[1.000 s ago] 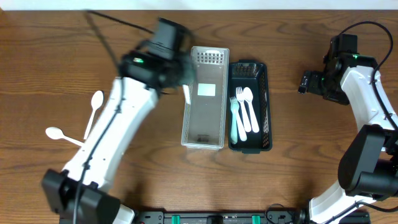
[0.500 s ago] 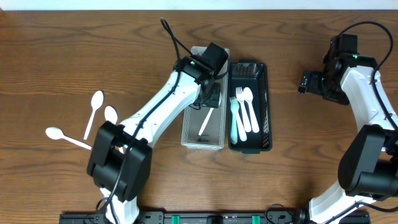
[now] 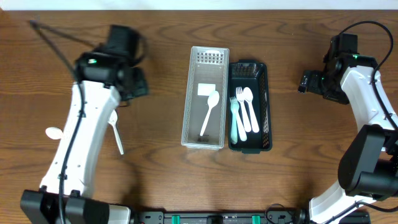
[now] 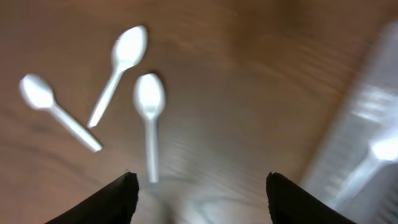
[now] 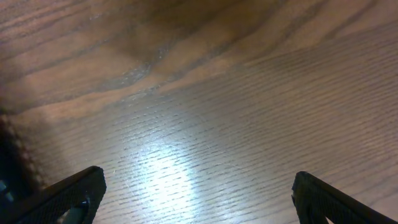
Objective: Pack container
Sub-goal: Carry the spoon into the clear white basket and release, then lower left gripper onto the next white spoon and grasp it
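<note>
One white spoon point(image 3: 209, 113) lies slanted in the clear tray point(image 3: 216, 135). Its bowl points toward the tray's grated far end and sits beside a white label point(image 3: 206, 89). Nothing else is in the tray.

Touching the tray's right wall stands a dark basket point(image 3: 268, 106). It holds a teal fork point(image 3: 234, 121), a white fork point(image 3: 241, 118) and a second spoon point(image 3: 250, 113), laid side by side along its length.

Well left of the tray, on the table point(image 3: 161, 186), lie three loose spoons point(image 4: 149, 118). From overhead the left arm point(image 3: 87, 137) crosses them. Only one spoon's bowl shows on the arm's side away from the tray, and one spoon's bowl and handle on the side nearer the tray. The left wrist view shows all three, though blurred. Two have their handle ends close together in a V, and the third lies just beside them, nearer the tray. The same view catches the tray as a pale smear at its right edge.

The left gripper point(image 4: 199, 190) hangs over bare wood between the loose spoons and the tray, its fingers spread with nothing between them.

The right gripper point(image 5: 196, 196) is well right of the tray, beyond the basket. Its wrist view shows wood grain and the dark basket's edge at the left, with both fingertips wide apart and empty. Overhead it appears side-on, and its opening cannot be judged from there.
</note>
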`<state>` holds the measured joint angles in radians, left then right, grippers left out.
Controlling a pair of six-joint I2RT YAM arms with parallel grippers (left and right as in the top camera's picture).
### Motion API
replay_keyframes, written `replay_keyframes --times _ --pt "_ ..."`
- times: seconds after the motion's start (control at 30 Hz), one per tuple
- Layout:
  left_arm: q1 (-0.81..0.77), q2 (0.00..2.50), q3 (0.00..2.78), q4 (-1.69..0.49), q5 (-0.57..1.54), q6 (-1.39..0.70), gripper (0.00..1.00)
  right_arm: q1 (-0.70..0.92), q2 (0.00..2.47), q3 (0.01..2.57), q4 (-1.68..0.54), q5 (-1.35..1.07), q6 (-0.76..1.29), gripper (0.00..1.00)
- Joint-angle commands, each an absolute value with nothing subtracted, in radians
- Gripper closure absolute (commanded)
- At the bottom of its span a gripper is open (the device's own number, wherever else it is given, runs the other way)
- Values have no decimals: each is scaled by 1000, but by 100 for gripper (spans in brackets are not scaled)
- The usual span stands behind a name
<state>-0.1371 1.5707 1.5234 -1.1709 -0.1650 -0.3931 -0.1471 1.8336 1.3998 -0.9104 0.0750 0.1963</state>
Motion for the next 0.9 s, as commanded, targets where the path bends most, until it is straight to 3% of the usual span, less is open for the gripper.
replay_keyframes --times 0.0,0.33,0.57,0.87 --pt "-71 1595 1400 -1134 -138 -399 30 -154 1812 1409 -908 70 186 1" --pt "1 1596 1025 -832 -58 -398 26 -154 1812 1409 -913 70 186 1" --pt "118 1601 952 -752 -7 -396 23 -154 1812 1409 -919 70 186 1" --pt "134 1639 952 -673 23 -300 20 -154 1812 1409 -929 70 186 1"
